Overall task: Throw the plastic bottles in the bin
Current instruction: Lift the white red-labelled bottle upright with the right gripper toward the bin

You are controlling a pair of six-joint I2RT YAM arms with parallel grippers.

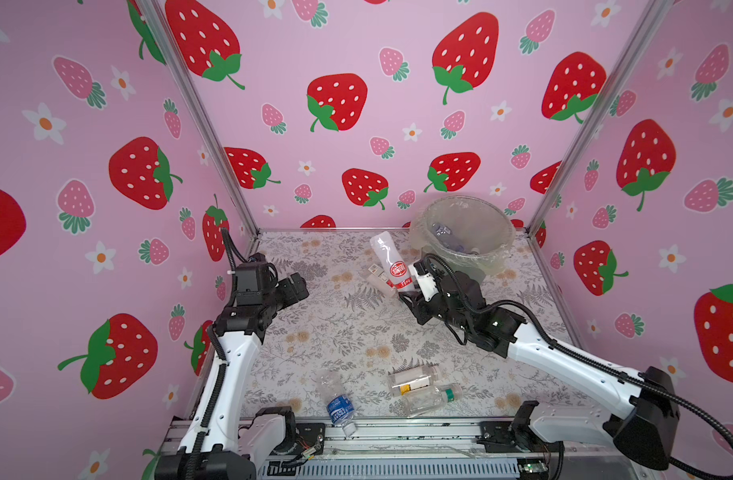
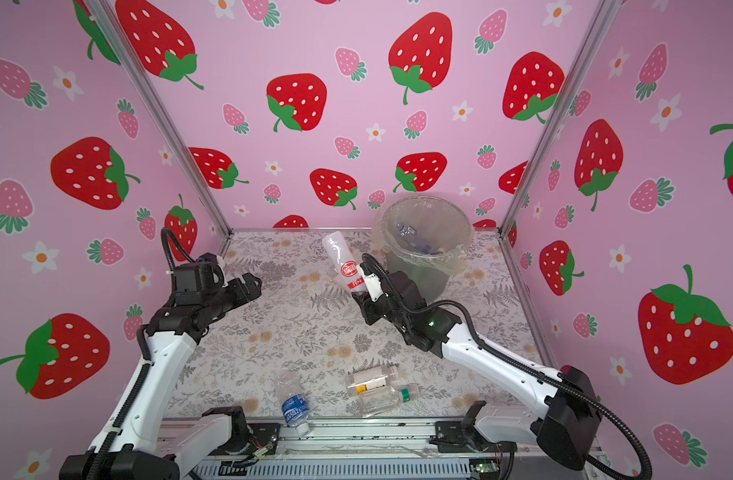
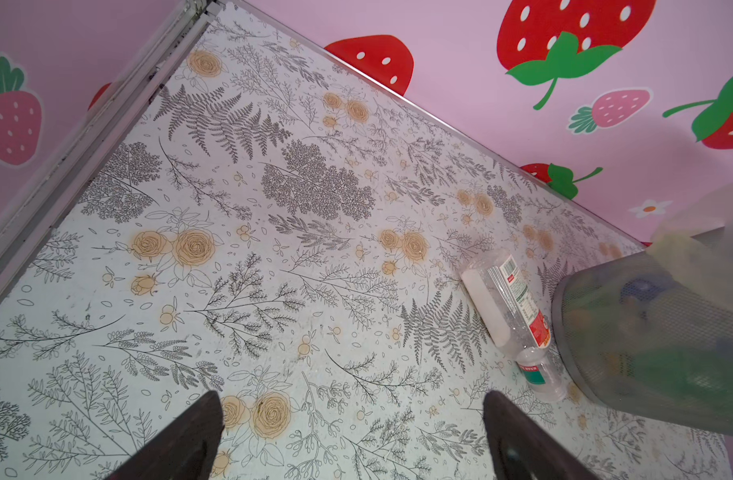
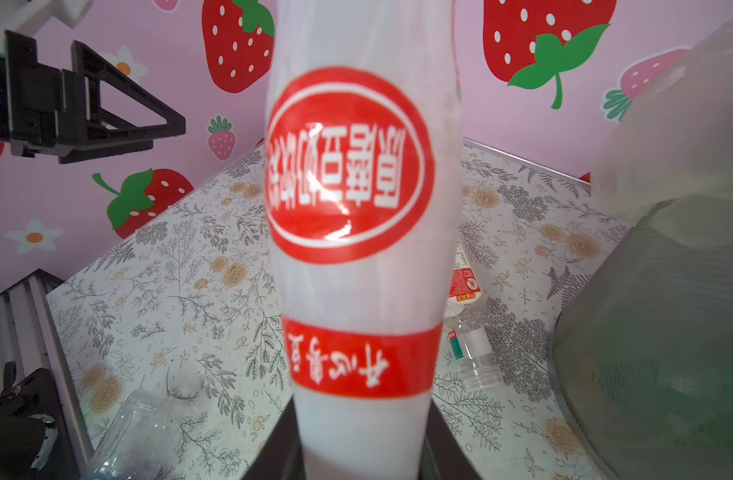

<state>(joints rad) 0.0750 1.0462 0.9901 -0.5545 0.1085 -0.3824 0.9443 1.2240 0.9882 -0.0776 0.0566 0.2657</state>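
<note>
My right gripper is shut on the lower end of a white plastic bottle with a red label, held tilted above the table just left of the bin. The bin is grey with a clear liner and has bottles inside. A clear bottle with a red-white label and a small clear one lie on the table beside the bin. My left gripper hangs open and empty over the left of the table.
Near the front edge lie a blue-labelled bottle, a yellow-labelled bottle and a green-capped bottle. Pink strawberry walls enclose the table on three sides. A metal rail runs along the front.
</note>
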